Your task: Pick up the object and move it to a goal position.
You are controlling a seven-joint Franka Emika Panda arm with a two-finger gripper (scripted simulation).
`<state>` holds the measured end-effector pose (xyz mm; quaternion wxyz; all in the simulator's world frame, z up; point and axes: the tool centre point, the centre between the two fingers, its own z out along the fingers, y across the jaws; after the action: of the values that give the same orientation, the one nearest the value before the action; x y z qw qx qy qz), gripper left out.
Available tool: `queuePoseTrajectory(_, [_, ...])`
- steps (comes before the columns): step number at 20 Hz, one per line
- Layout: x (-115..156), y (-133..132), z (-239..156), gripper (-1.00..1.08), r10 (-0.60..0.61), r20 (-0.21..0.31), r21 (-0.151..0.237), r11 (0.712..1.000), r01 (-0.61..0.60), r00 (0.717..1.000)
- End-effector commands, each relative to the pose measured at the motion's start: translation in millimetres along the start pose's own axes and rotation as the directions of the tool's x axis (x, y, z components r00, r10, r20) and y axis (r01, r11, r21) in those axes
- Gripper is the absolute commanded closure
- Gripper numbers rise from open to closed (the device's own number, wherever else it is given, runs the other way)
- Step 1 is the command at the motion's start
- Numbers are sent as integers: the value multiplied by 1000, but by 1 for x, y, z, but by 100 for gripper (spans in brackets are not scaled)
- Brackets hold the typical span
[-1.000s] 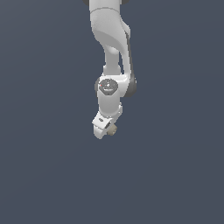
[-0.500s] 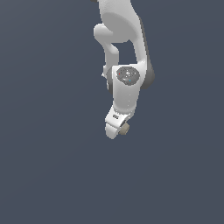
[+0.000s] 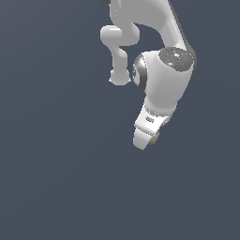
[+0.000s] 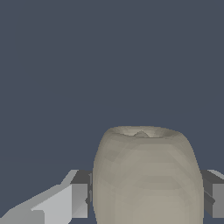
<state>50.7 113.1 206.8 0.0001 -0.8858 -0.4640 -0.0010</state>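
The white Panda arm [image 3: 164,75] hangs folded over plain grey ground, wrist angled downward to carry; its hand [image 3: 149,140] is clamped around the tan lumpy ball [image 4: 146,175], fingers [image 4: 81,194] pressing both sides, presumably for transport to the goal.

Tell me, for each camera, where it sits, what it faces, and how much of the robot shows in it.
Exterior view: off the arm, position not on record, facing the arm against plain grey; the gripper hangs at its end.
Wrist view: on the wrist, looking along the fingers at the tan ball clamped between them.
Shared: the gripper and the ball, barely visible in the exterior view.
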Motion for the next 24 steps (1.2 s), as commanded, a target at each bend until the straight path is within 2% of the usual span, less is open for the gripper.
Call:
queuePoseTrajectory(1, [16, -1, -16, 108, 1, 1, 1, 1000, -1, 1000])
queuePoseTrajectory(12, [66, -3, -64, 108, 2, 2, 1, 1000, -2, 1000])
queuePoseTrajectory(24, [85, -2, -80, 108, 1, 2, 1, 1000, -1, 1000])
